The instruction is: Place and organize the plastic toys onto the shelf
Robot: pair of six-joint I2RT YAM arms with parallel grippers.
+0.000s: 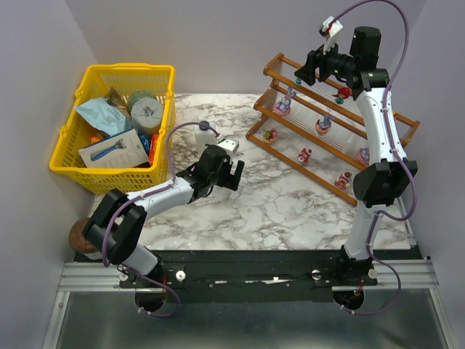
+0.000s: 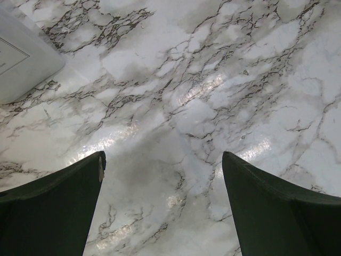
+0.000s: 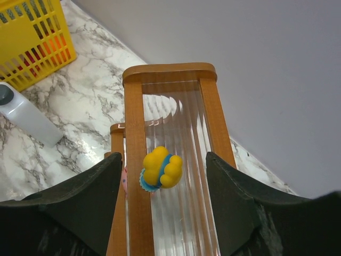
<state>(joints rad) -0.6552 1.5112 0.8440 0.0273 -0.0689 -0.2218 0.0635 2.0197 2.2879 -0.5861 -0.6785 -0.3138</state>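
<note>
Since the right gripper has its fingers spread with a gap on both sides of the yellow toy, I'd say it isn't holding anything: the toy sits by itself on the top tier of the shelf, at the far left end, right against the wooden rail. That's my worry. The clear panel is ribbed and slanted, so a finger clipping the toy on the way out could tip it off the edge or send it sliding. The other toys are spread along all three tiers. The left gripper hangs wide open over bare marble, holding nothing. As for writing, nothing's readable, and the packets in the yellow basket are too small to make out
</note>
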